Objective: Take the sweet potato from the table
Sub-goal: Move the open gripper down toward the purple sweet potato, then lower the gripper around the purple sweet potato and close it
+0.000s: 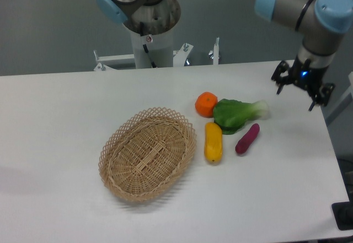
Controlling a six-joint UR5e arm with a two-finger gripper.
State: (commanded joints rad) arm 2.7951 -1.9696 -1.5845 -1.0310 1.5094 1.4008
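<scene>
Lying diagonal — sweet potato (247, 138), tip toward upper right.

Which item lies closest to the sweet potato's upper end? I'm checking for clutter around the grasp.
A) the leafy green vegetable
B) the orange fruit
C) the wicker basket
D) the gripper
A: the sweet potato's upper end sits just below the leafy green vegetable, while the basket, orange fruit and gripper are farther away.
</scene>
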